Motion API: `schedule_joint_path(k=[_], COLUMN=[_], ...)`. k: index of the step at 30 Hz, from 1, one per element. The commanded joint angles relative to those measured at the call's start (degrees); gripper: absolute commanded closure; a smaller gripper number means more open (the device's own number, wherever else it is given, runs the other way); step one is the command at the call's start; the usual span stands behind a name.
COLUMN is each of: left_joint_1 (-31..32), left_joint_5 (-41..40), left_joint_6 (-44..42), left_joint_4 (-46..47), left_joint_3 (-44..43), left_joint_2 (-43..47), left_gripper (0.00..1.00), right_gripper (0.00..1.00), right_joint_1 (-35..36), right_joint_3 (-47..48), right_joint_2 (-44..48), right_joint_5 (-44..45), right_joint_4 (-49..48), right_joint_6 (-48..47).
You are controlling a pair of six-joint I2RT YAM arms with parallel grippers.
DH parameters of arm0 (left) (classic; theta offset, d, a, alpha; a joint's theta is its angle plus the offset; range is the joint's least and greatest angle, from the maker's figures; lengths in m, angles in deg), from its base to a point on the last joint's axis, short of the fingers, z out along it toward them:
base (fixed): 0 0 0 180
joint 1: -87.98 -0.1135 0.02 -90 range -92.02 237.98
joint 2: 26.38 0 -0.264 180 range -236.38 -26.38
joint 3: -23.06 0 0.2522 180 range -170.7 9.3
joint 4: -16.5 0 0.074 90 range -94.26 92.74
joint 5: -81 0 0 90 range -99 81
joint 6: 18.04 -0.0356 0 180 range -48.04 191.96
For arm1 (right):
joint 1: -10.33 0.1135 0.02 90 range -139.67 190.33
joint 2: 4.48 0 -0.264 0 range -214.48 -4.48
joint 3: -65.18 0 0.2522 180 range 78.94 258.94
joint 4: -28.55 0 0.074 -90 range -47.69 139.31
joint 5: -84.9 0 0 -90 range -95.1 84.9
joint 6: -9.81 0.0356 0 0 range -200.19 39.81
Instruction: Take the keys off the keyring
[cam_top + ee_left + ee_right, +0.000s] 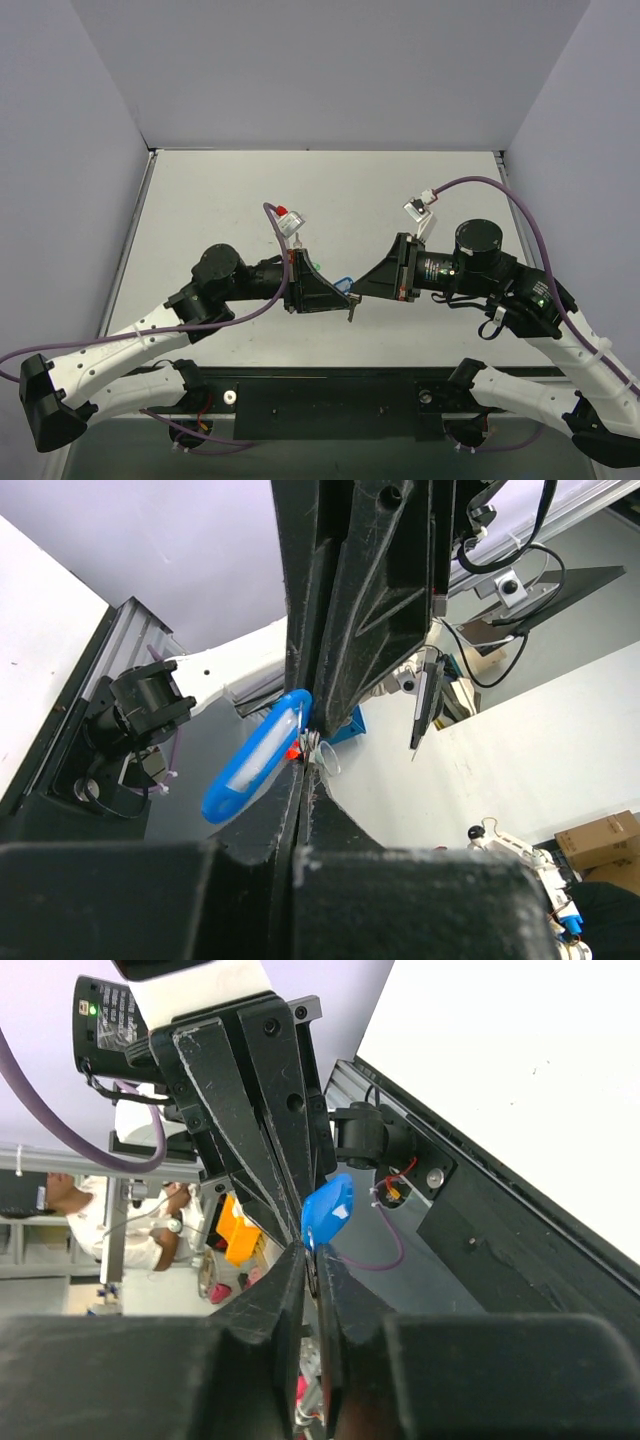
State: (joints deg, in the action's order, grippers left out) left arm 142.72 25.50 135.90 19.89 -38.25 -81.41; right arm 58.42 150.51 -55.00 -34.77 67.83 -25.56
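Note:
My two grippers meet tip to tip above the near middle of the table (250, 190). The bright blue oval keyring (343, 282) hangs where they meet, also showing as keyring (255, 758) and keyring (328, 1210). My left gripper (306, 748) is shut, its tips pinched at the small wire loop (326, 760) by the blue piece. My right gripper (313, 1256) is opening at a thin metal part right beside the blue piece; whether that part is a key or the ring I cannot tell. One silver key (352, 312) dangles below the tips.
A small green loop (316, 264) shows just behind the left gripper. Purple cables (500, 190) arch over both arms. White walls (70, 160) close in the table's back and sides, and a black rail (330, 395) runs along the near edge between the arm bases.

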Motion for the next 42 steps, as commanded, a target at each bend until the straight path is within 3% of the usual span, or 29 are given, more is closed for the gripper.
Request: schedule_joint_path(k=[1,5,9,22,42], left_joint_1=[0.02,0.02,0.02,0.45,3.27], left_joint_5=[-3.56,-6.45,-10.06,-18.59,-27.82], left_joint_6=[1.18,3.9,6.19,10.94,12.17], left_joint_4=[5.08,7.98,10.09,18.97,21.61], left_joint_3=[0.26,1.58,2.99,7.73,9.49], left_joint_2=[-0.08,0.27,0.53,0.1,-1.49], left_gripper=[1.0,1.0,1.0,1.0,1.0], right_gripper=[0.87,0.71,0.68,0.7,0.82], right_joint_1=[1.03,1.12,1.12,1.47,4.2], right_joint_3=[2.17,2.08,1.73,-4.77,-7.5], right_joint_2=[-0.45,-0.02,0.6,2.27,1.66], right_joint_5=[-0.48,-0.12,0.67,5.33,13.85], right_joint_4=[-3.1,-3.81,-4.86,-18.74,-23.06], right_joint_6=[0.65,1.18,1.97,11.81,13.57])
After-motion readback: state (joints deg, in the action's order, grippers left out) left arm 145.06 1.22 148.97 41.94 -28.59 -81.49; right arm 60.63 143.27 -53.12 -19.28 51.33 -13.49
